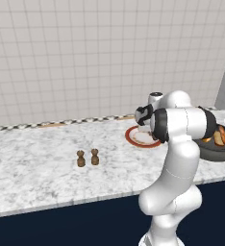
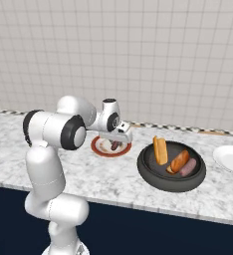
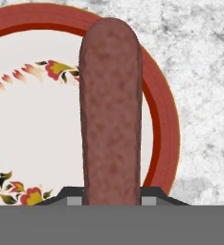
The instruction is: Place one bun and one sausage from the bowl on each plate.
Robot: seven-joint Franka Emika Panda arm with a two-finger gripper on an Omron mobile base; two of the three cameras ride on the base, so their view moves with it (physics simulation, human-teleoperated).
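The sausage [image 3: 111, 110] was right there in the claw [image 3: 111, 198], pinched between the two dark tips and running straight up the hand's view, its long axis pointing away from the claw. Beneath it lay the red-rimmed plate [image 3: 164, 119], cream centre with a flower border, and the sausage hung over the plate's side near the rim rather than its middle. Whether it was touching the plate or a little above, I couldn't tell.

From the right base view the claw [image 2: 117, 142] sat low over that same plate [image 2: 99, 149], a dark bit of sausage showing under the hand. So the relation that mattered: the sausage was directly ahead of the tips and already over the plate, so letting go looked like the move to come, perhaps after a small shift inward toward the centre.

Just beside it, the dark bowl [image 2: 153, 175] held what was left: one bun [image 2: 160, 150] leaning on the far wall, a second bun [image 2: 179, 161] and another sausage [image 2: 188, 167] lying side by side. Beyond the bowl, the white plate [image 2: 230, 158] sat bare.

Out on the marble counter [image 1: 37, 163], well apart from all this, stood two little brown shakers [image 1: 87, 157]. By my reckoning, three of the four placements remained once this sausage went down
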